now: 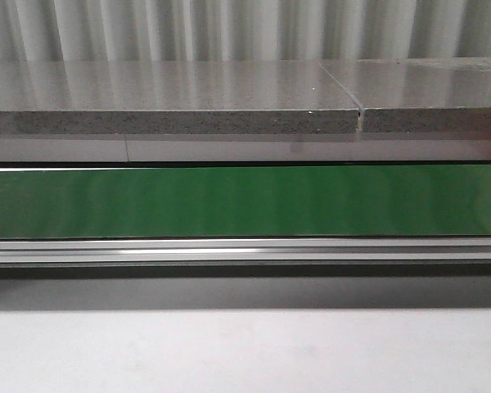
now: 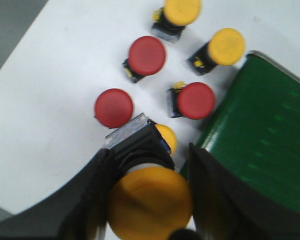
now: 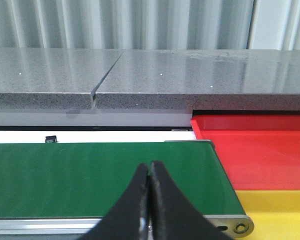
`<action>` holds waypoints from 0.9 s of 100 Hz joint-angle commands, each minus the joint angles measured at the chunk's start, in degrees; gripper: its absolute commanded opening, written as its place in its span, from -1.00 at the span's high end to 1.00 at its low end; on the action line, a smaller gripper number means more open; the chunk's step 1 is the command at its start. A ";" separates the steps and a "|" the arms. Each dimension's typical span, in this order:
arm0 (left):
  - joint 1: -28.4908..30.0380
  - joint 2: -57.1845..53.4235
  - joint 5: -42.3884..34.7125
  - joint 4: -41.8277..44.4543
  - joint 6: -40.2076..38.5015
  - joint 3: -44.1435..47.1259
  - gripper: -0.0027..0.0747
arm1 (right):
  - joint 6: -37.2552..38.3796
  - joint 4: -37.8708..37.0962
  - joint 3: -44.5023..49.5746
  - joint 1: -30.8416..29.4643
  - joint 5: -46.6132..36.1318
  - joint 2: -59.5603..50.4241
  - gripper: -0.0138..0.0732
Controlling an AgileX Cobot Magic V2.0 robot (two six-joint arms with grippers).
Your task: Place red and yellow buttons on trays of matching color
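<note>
The premises are presenting as an industrial test cell or automation lab. A green conveyor belt (image 1: 245, 202) with an aluminium side rail (image 1: 245, 250) is running across the white tabletop (image 1: 245, 352), grey speckled stone slabs (image 1: 172, 102) are lying behind it, and corrugated metal sheeting (image 1: 229, 29) is forming the back wall.

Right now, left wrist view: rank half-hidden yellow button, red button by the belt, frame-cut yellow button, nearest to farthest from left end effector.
From left end effector:
1. Half-hidden yellow button, just behind the held yellow button.
2. Red button, beside the green belt.
3. Frame-cut yellow button, farthest, beyond the cluster.
</note>
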 commanded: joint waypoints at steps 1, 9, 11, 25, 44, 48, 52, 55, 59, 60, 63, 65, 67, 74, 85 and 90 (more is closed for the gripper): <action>-3.52 -2.30 0.20 -0.61 0.18 -3.74 0.58 | -0.59 -0.09 -1.12 -0.33 -4.52 -1.17 0.92; -7.19 -1.93 -0.12 -0.30 0.33 -4.59 0.58 | -0.59 -0.09 -1.12 -0.33 -4.52 -1.17 0.92; -8.12 -1.79 -0.60 -0.30 0.76 -4.70 0.58 | -0.59 -0.09 -1.12 -0.33 -4.52 -1.17 0.92; -13.64 -0.73 -2.41 -0.30 0.91 -4.83 0.58 | -0.59 -0.09 -1.12 -0.33 -4.52 -1.17 0.92; -18.96 2.61 -1.86 -0.30 0.91 -4.83 0.58 | -0.59 -0.09 -1.12 -0.33 -4.52 -1.17 0.92; -19.74 3.22 -1.35 -0.30 0.91 -4.83 0.58 | -0.59 -0.09 -1.12 -0.33 -4.52 -1.17 0.92; -20.41 3.81 -1.04 -0.30 0.99 -4.83 0.58 | -0.59 -0.09 -1.12 -0.33 -4.52 -1.17 0.92; -20.96 4.38 -0.90 -0.30 0.99 -4.83 0.58 | -0.59 -0.09 -1.12 -0.33 -4.52 -1.17 0.92; -21.29 5.00 -0.90 -0.30 0.99 -4.83 0.58 | -0.59 -0.09 -1.12 -0.33 -4.52 -1.17 0.92; -21.42 5.25 -0.77 -0.30 0.99 -4.83 0.58 | -0.59 -0.09 -1.12 -0.33 -4.52 -1.17 0.92; -21.70 5.62 -0.77 -0.30 0.99 -4.83 0.58 | -0.59 -0.09 -1.12 -0.33 -4.52 -1.17 0.92; -21.83 6.00 -0.77 -0.30 0.99 -4.83 0.58 | -0.59 -0.09 -1.12 -0.33 -4.52 -1.17 0.92; -21.96 6.43 -0.77 -0.30 0.99 -4.83 0.58 | -0.59 -0.09 -1.12 -0.33 -4.52 -1.17 0.92; -21.96 7.51 -0.53 -0.30 0.99 -4.83 0.58 | -0.59 -0.09 -1.12 -0.33 -4.52 -1.17 0.92; -21.96 9.32 1.02 -0.30 0.99 -4.83 0.58 | -0.59 -0.09 -1.12 -0.33 -4.52 -1.17 0.92; -21.96 9.65 1.26 -0.30 0.99 -4.83 0.58 | -0.59 -0.09 -1.12 -0.33 -4.52 -1.17 0.92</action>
